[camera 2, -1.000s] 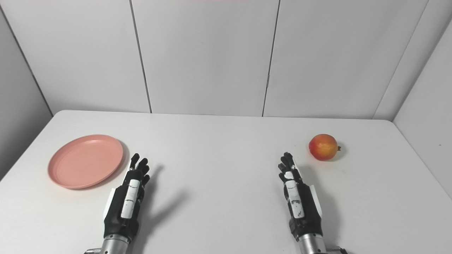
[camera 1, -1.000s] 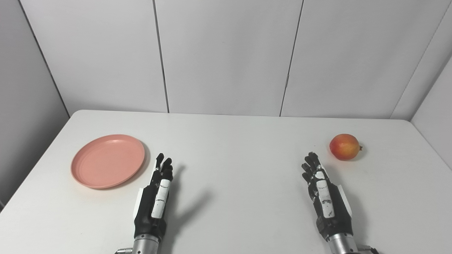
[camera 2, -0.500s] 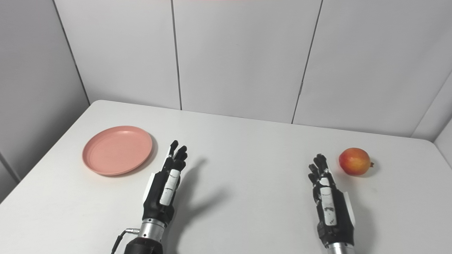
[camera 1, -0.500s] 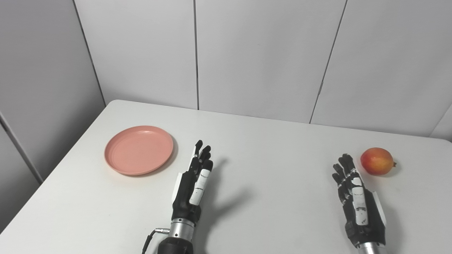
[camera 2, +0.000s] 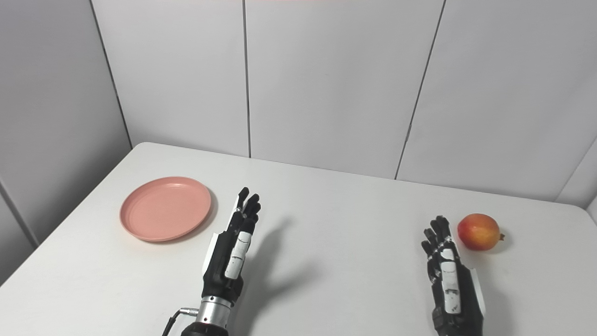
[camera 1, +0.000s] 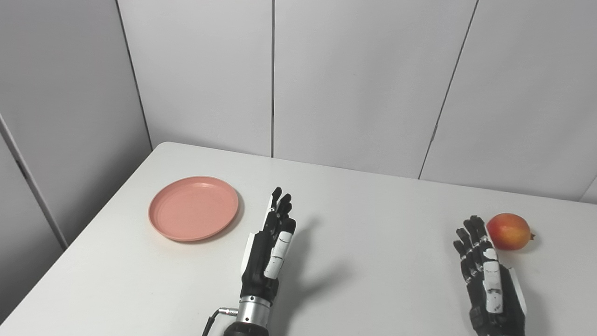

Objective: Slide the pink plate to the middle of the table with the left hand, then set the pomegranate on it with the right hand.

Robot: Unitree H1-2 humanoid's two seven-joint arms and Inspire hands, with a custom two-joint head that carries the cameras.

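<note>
Two hands raised over white table (camera 1: pixel 373 205), fingers straight and spread, holding nothing. Left hand (camera 1: pixel 270 249) just beside pink plate (camera 1: pixel 193 208), plate at its 10 o'clock. Right hand (camera 1: pixel 487 275): pomegranate (camera 1: pixel 509 225) near fingertips, 1 o'clock, apart.

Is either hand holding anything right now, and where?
Nothing is held. Left hand and right hand are open; pink plate and pomegranate lie untouched.

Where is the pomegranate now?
In both eye views the pomegranate lies on the table's right side, just beyond the open right hand, untouched.
</note>
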